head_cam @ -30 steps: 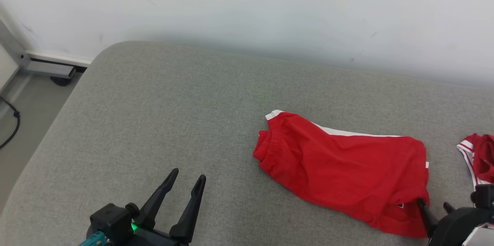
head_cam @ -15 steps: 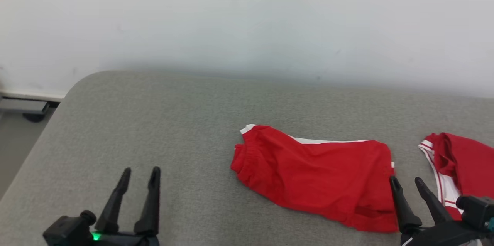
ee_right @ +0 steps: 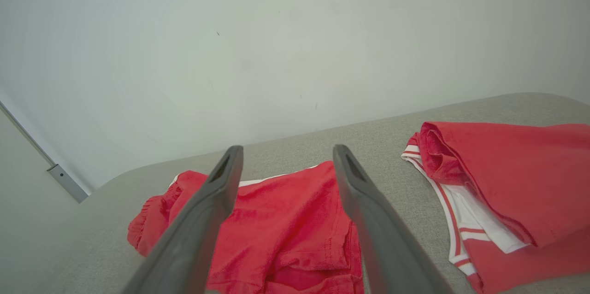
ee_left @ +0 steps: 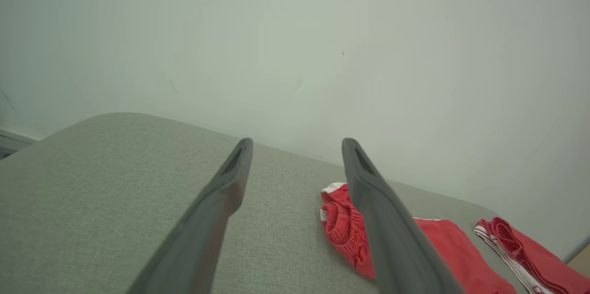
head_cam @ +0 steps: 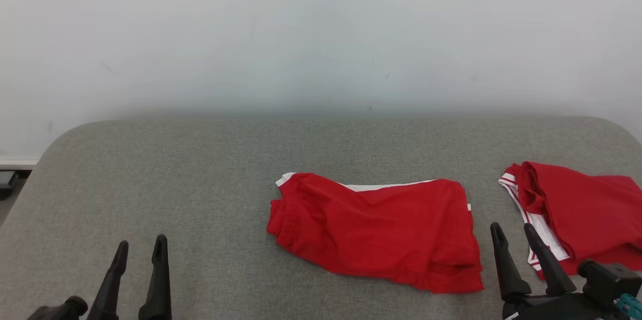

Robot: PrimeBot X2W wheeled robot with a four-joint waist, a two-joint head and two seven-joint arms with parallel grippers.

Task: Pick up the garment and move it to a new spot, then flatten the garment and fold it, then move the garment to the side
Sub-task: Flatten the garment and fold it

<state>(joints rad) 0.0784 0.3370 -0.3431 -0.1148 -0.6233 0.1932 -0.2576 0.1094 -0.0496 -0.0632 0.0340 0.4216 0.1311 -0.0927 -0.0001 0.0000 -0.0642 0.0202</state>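
Observation:
A red garment (head_cam: 373, 229) with a white side stripe lies folded flat on the grey padded surface (head_cam: 175, 184), right of centre. It also shows in the left wrist view (ee_left: 341, 220) and the right wrist view (ee_right: 286, 220). My right gripper (head_cam: 512, 226) stands open and empty just right of the garment's right edge, a small gap away from it. My left gripper (head_cam: 142, 241) is open and empty at the lower left, well away from the cloth. Through the left wrist view my left gripper (ee_left: 297, 142) points past the garment's waistband; my right gripper (ee_right: 288, 149) points over the garment.
A second red garment (head_cam: 577, 209) with white striped trim lies bunched at the far right, close beside my right gripper, also in the wrist views (ee_right: 507, 179) (ee_left: 530, 257). A pale wall (head_cam: 321, 34) runs behind the surface. The surface's rounded left edge drops to the floor (head_cam: 7, 179).
The head camera has swung, so the whole picture shifted. My right gripper's fingertip was at the garment's lower right corner; now it stands apart from that edge. Both grippers stayed open.

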